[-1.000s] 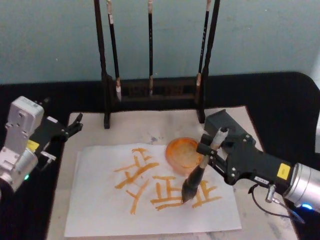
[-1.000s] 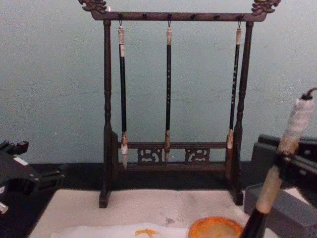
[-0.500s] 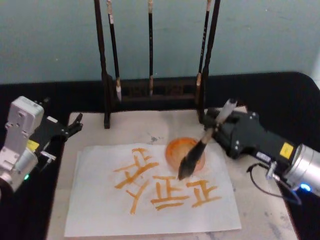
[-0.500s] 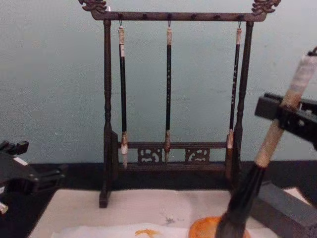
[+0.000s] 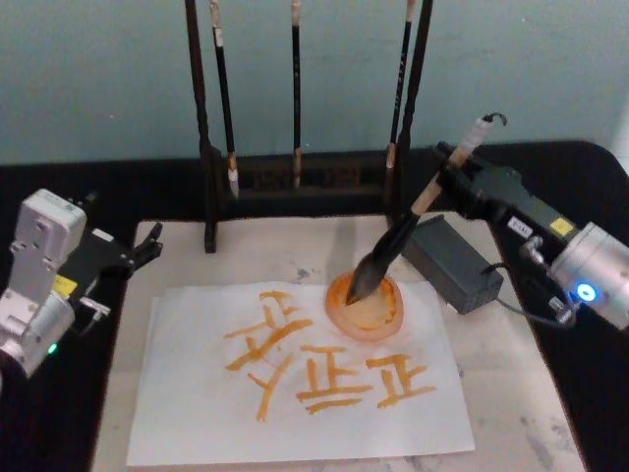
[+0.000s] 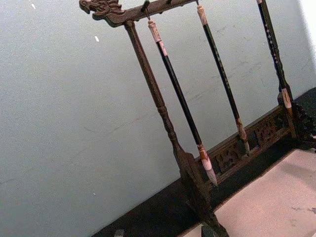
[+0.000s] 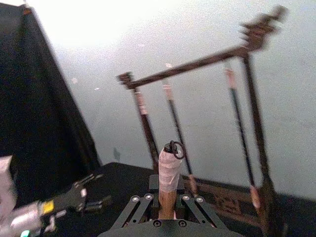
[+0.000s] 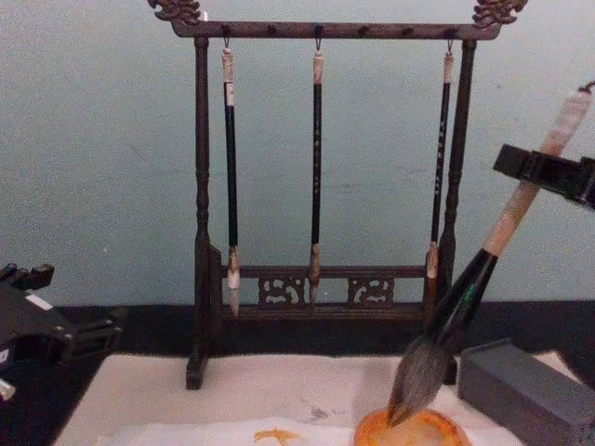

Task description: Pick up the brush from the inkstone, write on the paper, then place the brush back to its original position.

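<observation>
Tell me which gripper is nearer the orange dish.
Right. The right gripper, shut on the brush, hangs above and behind the orange dish, the bristles reaching it. The left gripper sits far off, beyond the left edge of the paper.

Right gripper (image 5: pixel 450 165) raised and drawn back. Brush (image 5: pixel 395 244) lifted off paper (image 5: pixel 197 393); tip now at orange dish (image 5: pixel 381 317). Grey block (image 5: pixel 452 264) uncovered.
</observation>
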{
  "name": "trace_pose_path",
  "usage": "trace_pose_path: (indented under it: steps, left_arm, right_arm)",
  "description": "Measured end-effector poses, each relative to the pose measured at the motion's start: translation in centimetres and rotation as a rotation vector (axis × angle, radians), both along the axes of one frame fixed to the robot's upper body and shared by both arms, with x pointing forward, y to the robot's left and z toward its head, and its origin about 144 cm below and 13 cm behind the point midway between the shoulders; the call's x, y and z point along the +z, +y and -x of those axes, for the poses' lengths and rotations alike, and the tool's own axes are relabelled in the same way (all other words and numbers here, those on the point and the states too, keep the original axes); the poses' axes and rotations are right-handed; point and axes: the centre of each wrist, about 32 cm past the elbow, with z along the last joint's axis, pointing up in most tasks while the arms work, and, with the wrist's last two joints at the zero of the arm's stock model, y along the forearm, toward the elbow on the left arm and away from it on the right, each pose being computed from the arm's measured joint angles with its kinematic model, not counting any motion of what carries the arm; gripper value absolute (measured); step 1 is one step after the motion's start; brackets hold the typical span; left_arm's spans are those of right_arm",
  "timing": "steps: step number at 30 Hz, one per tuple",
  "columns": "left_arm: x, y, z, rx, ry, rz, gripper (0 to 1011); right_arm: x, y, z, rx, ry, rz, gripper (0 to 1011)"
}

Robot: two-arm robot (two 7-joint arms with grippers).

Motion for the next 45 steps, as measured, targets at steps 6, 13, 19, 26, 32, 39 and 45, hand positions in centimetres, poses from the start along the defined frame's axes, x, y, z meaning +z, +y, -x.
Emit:
trace_pose_path:
  steps: [6,13,19,26,32,39,45]
  left_arm:
    - [0.0,0.0,0.0,0.0,0.0,0.0,1010]
    - [0.0,0.0,0.0,0.0,0.0,0.0,1010]
    - [0.0,0.0,0.0,0.0,0.0,0.0,1010]
    - [0.0,0.0,0.0,0.0,0.0,0.0,1009]
    - [0.0,0.0,0.0,0.0,0.0,0.0,1010]
    - [0.0,0.0,0.0,0.0,0.0,0.0,1010]
    - [0.0,0.0,0.0,0.0,0.0,0.0,1010]
  right_arm:
    - [-0.1,-0.4,-1.7,-0.058,0.143,-0.076,173]
    - [-0.8,-0.6,-3.0,-0.155,0.32,-0.164,173]
    - [-1.6,-0.7,-3.7,-0.211,0.425,-0.227,173]
    - [-2.2,-0.6,-4.3,-0.234,0.51,-0.28,173]
    - [-2.5,-0.5,-4.6,-0.243,0.554,-0.296,173]
    - [-2.8,-0.3,-4.6,-0.248,0.577,-0.296,173]
    - [-2.8,-0.3,-4.5,-0.246,0.585,-0.297,173]
